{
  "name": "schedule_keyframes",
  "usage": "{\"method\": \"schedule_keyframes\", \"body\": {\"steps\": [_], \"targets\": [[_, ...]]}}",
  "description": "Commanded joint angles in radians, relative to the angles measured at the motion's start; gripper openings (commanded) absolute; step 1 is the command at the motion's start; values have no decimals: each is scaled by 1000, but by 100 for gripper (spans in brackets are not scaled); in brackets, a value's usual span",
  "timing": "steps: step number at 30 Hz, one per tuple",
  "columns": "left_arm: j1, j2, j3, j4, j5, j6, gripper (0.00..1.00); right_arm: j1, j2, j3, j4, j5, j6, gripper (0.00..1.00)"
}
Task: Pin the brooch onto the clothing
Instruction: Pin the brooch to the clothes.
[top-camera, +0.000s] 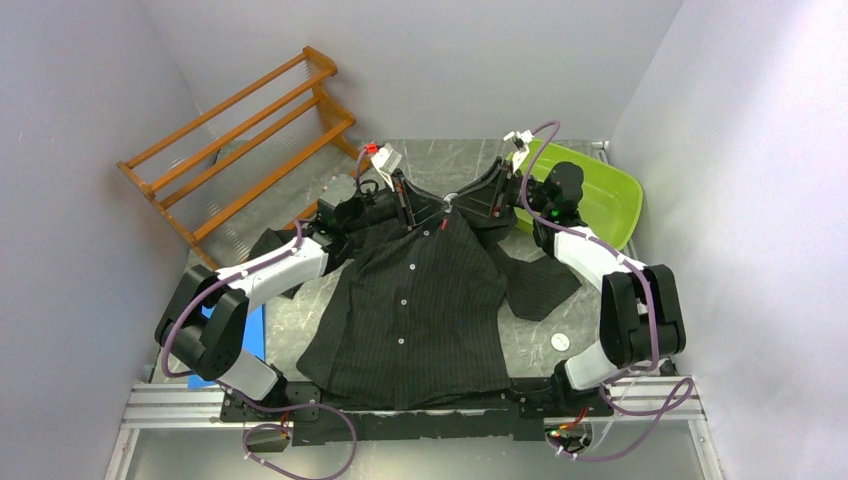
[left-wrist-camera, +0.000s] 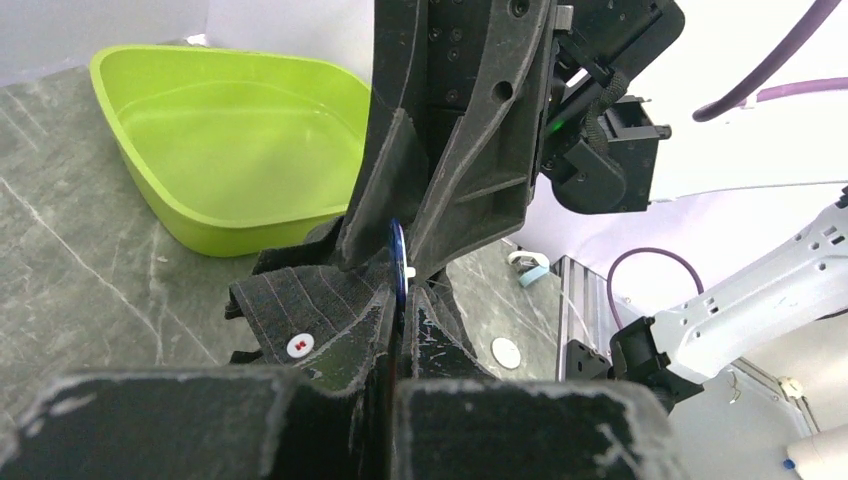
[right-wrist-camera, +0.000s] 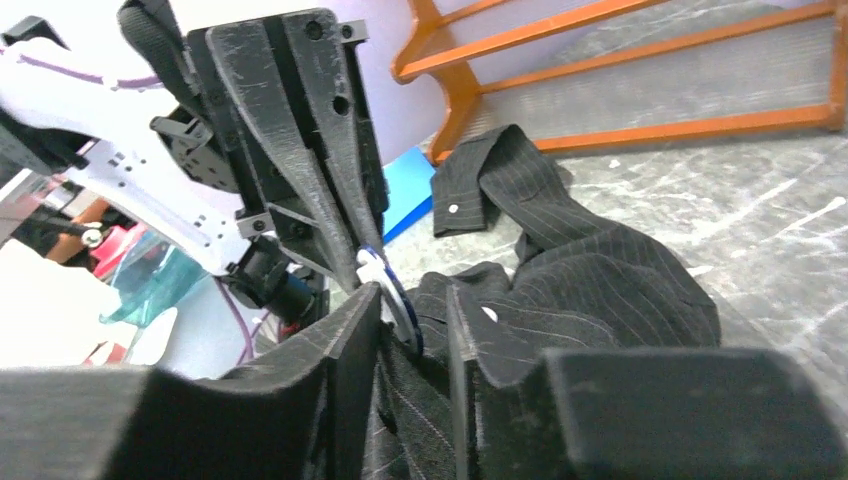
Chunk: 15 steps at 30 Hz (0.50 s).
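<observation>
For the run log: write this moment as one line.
left gripper: shut on brooch | right gripper: open around brooch | shirt: spread out, brooch at collar

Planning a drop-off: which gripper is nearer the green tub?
Right. The right gripper is at the shirt collar, close beside the tub's rim; the left gripper, shut on the brooch, sits farther left.

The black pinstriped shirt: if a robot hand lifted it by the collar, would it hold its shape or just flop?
Probably floppy: the shirt lies in soft wrinkles, and its sleeve is crumpled over itself. The cloth looks thin, so it is likely light. Pushed, it would probably bunch up rather than slide whole.
</observation>
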<state>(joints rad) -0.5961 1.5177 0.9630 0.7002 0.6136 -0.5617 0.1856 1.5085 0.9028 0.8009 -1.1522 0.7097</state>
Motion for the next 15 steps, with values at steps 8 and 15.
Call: {"method": "schedule_keyframes", "body": {"steps": [8, 15], "targets": [[2, -53, -24, 112, 1, 2, 3, -14, 132, -3, 593, -84, 403, 5], [4, -49, -21, 105, 19, -2, 3, -29, 102, -16, 574, -52, 377, 46]]}}
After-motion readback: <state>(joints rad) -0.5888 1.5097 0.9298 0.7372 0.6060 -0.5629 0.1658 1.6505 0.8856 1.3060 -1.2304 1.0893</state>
